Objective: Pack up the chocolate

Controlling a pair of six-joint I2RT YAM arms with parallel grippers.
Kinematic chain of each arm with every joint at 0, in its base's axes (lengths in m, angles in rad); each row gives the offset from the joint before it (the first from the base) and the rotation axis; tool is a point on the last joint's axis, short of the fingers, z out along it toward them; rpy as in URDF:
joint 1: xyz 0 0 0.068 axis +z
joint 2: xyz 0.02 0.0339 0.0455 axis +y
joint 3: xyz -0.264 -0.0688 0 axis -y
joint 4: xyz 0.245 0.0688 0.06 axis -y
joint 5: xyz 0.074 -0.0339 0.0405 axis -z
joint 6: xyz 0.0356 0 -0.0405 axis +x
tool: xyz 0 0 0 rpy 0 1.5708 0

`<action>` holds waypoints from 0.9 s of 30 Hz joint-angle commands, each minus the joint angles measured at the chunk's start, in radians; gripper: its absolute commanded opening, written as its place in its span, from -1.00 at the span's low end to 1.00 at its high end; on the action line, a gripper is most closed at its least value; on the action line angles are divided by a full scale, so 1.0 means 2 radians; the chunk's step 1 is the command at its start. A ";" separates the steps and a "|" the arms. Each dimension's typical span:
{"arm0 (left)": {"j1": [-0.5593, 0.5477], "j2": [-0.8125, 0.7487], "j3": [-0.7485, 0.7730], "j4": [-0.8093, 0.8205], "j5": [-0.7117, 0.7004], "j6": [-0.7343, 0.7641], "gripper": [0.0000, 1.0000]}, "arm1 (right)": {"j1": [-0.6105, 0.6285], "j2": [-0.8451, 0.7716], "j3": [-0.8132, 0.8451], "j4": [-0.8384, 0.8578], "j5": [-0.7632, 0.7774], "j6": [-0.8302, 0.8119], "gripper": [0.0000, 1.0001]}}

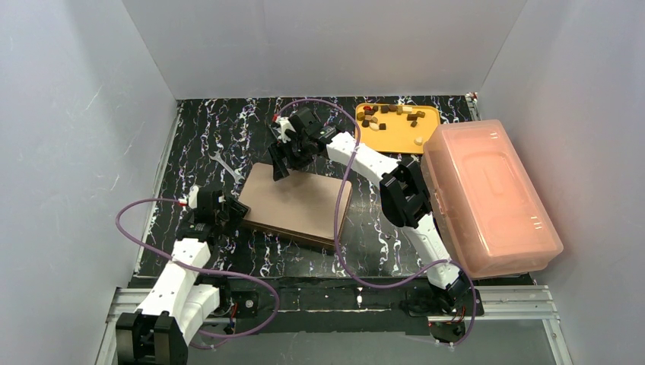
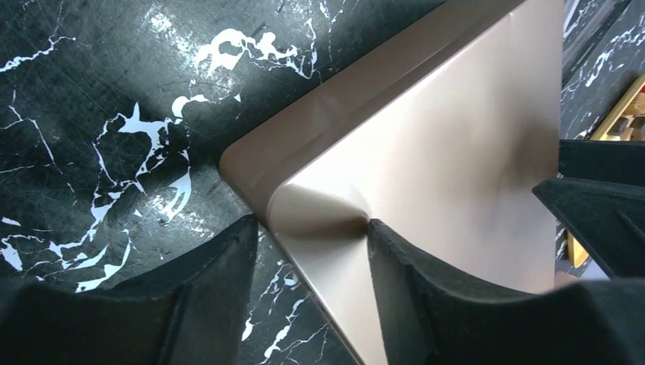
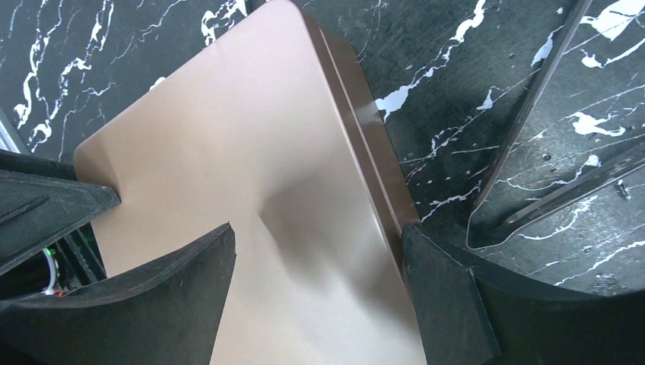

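Here, the chocolate lies well away from both grippers, which are at the lid.
The chocolate (image 1: pixel 370 120), small brown, tan and pale chunks, is scattered on a yellow tray (image 1: pixel 395 138) at the far right of the black marbled worktop (image 1: pixel 198 144), well apart from either gripper. A pink translucent box (image 1: pixel 487 198) lies just beside the tray, along the right side. Nearer the middle lies a flat copper-brown lid (image 1: pixel 297 201). The right gripper (image 3: pixel 319 228) hangs over the lid's far left corner with its jaws spread wide, one finger above the lid's face and the other at its edge, clamping nothing. The left gripper (image 2: pixel 312 228) straddles the near left corner, one finger on top and one outside the rim; whether it pinches the lid I cannot tell. A metal tong-like tool (image 1: pixel 227 164) lies near the lid's left side.
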 commanded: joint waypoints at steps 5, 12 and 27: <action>0.000 0.017 -0.004 0.000 0.018 -0.004 -0.09 | 0.008 -0.027 0.005 0.004 0.006 -0.010 0.76; 0.000 0.034 0.020 -0.042 0.009 0.013 -0.02 | 0.000 -0.026 0.055 -0.045 0.062 0.008 0.83; 0.000 0.062 0.098 -0.094 0.048 0.077 0.19 | -0.087 -0.240 -0.131 -0.100 0.134 0.138 0.90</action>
